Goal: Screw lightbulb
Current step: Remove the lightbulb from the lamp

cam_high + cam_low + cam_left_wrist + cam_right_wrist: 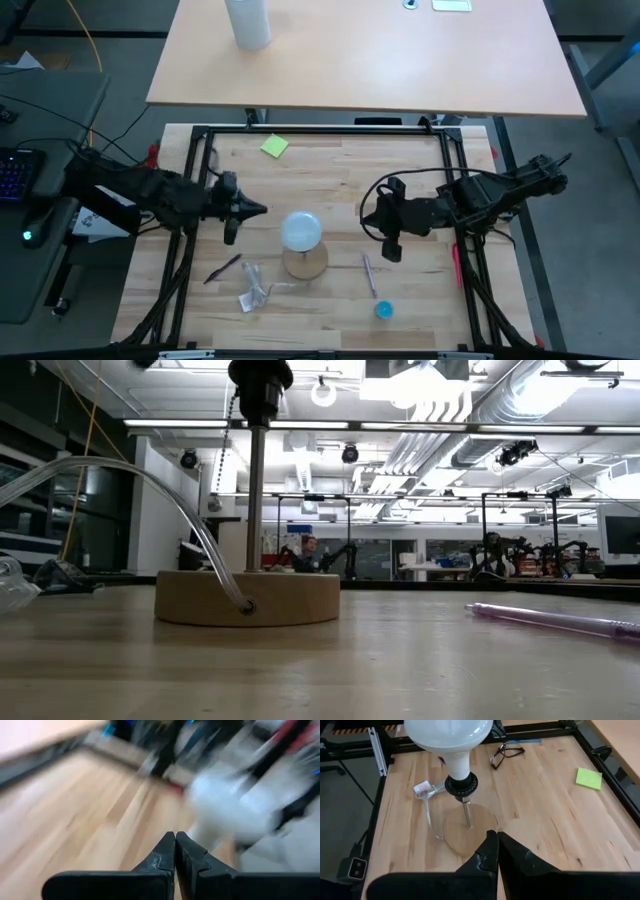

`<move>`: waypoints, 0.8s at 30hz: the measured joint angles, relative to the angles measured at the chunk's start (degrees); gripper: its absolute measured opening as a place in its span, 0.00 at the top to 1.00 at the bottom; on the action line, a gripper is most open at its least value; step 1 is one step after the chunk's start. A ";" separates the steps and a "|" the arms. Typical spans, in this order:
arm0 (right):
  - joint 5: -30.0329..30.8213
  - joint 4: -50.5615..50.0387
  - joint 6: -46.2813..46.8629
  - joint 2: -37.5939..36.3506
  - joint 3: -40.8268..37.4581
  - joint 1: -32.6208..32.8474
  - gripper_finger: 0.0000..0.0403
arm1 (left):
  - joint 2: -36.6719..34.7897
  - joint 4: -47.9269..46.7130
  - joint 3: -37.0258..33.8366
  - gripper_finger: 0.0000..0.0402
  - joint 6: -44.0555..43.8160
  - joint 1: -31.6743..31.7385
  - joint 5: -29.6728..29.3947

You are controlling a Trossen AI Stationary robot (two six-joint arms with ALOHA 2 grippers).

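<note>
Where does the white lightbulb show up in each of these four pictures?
High view: lightbulb mid-table, between both arms.
Low view: not in it; only the black socket on its pole shows.
Left wrist view: a white blur, likely the bulb.
Right wrist view: top centre, seated in the socket.
Shared landmark: round wooden base.

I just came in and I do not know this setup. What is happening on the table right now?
Nothing is being held at this moment. The white frosted lightbulb already sits in the black socket on the round wooden disc base in the middle of the wooden table. The left gripper and the right gripper hang on either side of it, fingers shut and empty, neither touching the bulb.
</note>
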 joint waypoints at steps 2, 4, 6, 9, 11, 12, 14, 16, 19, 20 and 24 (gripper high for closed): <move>-0.79 0.00 0.00 0.01 0.00 0.00 1.00 | 0.83 -6.41 -1.69 1.00 -5.50 -1.72 -2.30; -1.05 -0.05 -0.07 0.01 0.00 0.02 1.00 | 2.21 -4.24 -5.29 1.00 -8.57 -3.46 -4.02; -1.14 -0.73 -0.02 0.01 0.00 0.00 1.00 | 3.77 4.78 -10.02 1.00 -9.25 -4.71 -4.31; -1.22 -0.93 0.36 0.01 0.00 -0.17 1.00 | 7.63 19.80 -16.69 1.00 -10.43 -5.84 -3.33; -1.22 -0.94 0.88 0.01 0.00 -0.17 1.00 | 11.81 26.19 -20.67 1.00 -13.11 -6.43 -3.22; -1.21 -0.95 1.02 0.01 0.00 -0.17 1.00 | 13.95 29.40 -22.04 0.99 -14.28 -6.45 -3.29; -1.27 -0.95 1.33 0.01 0.00 -0.15 1.00 | 18.10 35.02 -23.57 0.97 -15.71 -6.45 -3.63; -1.90 -0.96 2.22 0.01 0.00 -0.15 1.00 | 22.38 37.65 -23.77 0.93 -14.47 -6.32 -4.33; -2.98 -0.96 2.80 0.01 0.00 -0.17 1.00 | 27.72 42.93 -23.82 0.84 -10.67 -5.80 -6.13; -3.59 -0.96 2.84 0.01 0.00 -0.17 1.00 | 29.40 45.02 -23.73 0.80 -9.99 -5.57 -6.50; -4.68 -0.94 3.02 0.02 0.00 -0.15 1.00 | 35.30 51.34 -23.79 0.64 -9.14 -4.99 -6.50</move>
